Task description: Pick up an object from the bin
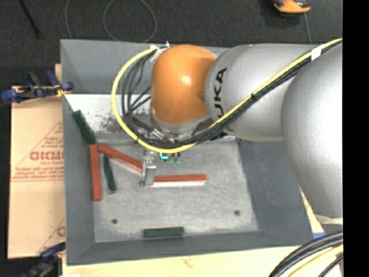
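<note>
The gripper (148, 175), whose open or closed state cannot be told, is seen at the end of a flat red stick (180, 180) mid-bin, which should be straddled squarely before lifting.

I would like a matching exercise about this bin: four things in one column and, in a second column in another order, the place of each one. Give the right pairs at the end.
Things
1. tool
2. red bar with a pale edge
3. level dark green bar
4. long slanted dark green bar

Places
a. by the upper left corner of the bin
b. alone near the lower wall
c. mid-floor, just right of the tool
d. below the orange wrist cover

Pairs: 1-d; 2-c; 3-b; 4-a
</note>
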`<state>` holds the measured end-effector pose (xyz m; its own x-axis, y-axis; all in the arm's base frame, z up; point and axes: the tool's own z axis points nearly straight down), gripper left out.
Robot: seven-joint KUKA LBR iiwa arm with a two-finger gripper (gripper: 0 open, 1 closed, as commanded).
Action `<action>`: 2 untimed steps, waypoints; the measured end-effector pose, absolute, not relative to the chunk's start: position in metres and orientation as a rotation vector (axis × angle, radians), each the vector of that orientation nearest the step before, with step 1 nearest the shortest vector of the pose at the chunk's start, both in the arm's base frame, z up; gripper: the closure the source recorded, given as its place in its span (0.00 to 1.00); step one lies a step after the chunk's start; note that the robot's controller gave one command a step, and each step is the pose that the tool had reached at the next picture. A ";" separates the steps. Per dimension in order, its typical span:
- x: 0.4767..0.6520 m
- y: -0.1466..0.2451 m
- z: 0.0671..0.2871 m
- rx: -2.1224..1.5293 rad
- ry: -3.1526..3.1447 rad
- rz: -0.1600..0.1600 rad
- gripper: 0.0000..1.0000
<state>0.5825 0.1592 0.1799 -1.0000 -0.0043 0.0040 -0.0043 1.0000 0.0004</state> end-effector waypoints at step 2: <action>0.631 0.156 0.074 0.097 -3.146 -0.002 1.00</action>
<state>0.6307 0.1560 0.0745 -0.9981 -0.0619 -0.0061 -0.0619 0.9981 0.0010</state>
